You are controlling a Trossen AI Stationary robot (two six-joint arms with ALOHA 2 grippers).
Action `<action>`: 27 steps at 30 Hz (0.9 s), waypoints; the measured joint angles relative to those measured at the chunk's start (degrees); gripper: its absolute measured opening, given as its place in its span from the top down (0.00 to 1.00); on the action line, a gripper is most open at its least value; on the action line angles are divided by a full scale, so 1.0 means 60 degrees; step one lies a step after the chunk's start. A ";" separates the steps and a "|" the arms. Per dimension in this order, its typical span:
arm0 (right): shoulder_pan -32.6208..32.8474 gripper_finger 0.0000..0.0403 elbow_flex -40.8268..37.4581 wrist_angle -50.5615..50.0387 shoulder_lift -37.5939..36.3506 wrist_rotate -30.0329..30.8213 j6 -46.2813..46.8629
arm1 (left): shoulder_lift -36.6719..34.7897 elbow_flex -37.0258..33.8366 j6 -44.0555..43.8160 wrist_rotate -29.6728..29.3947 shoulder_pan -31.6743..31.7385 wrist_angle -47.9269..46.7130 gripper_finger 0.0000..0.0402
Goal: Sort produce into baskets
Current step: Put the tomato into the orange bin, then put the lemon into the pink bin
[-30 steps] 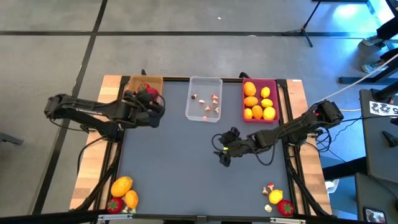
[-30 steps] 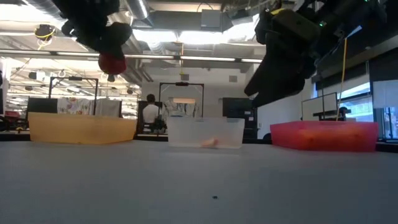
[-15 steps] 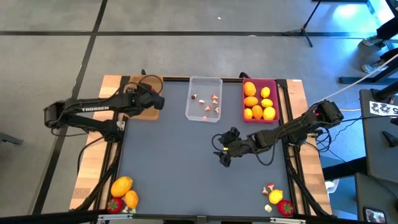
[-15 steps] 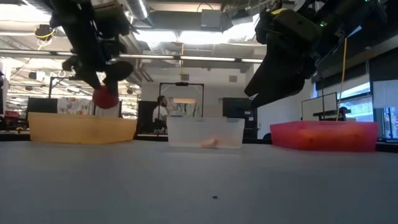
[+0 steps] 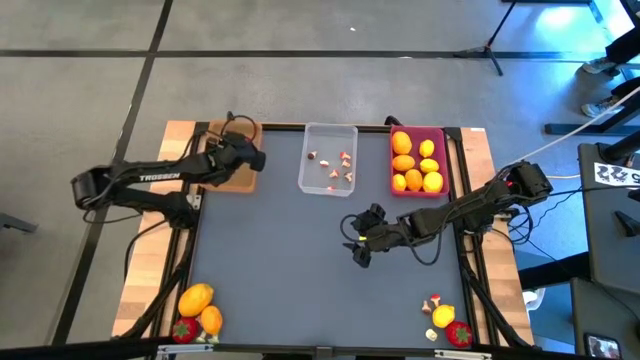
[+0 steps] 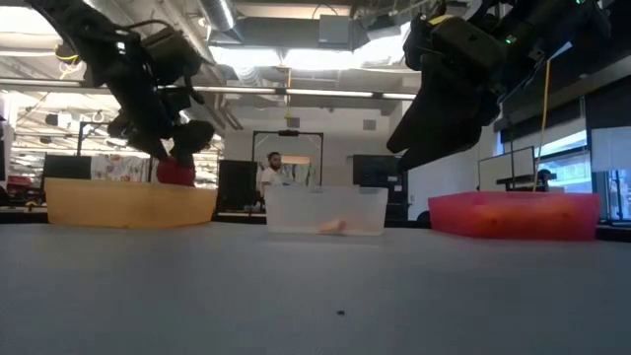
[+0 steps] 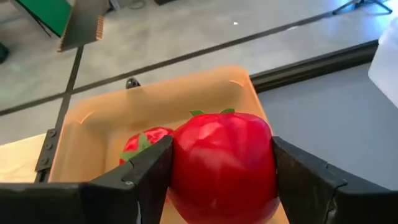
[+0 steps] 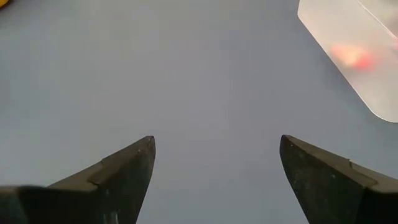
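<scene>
Pinching a red strawberry [image 7: 222, 163] over the tan basket [image 7: 93, 127] at far left, where one strawberry already lies, the left gripper [image 7: 217, 177] likely needs only to open, while the right gripper [image 5: 361, 243] waits spread mid-table near three baskets and two leftover near-edge piles.

A glossy red strawberry [image 7: 222, 163] sits over a smooth tan plastic basket [image 7: 93, 130]; matt grey tabletop [image 8: 186, 81].
</scene>
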 joint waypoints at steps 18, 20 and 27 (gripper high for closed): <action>-0.0177 0.16 0.0000 0.0006 0.0000 -0.0147 -0.0026 | 0.1086 -0.0329 0.0389 -0.0379 0.0249 0.1082 0.23; -0.0245 0.16 0.0000 0.0053 0.0000 -0.0289 -0.0029 | 0.1086 -0.0329 0.0369 -0.0375 0.0249 0.1054 0.22; -0.0259 0.16 0.0000 0.0080 0.0000 -0.0364 -0.0029 | 0.0679 -0.0310 0.0746 -0.0228 -0.0397 0.1005 0.21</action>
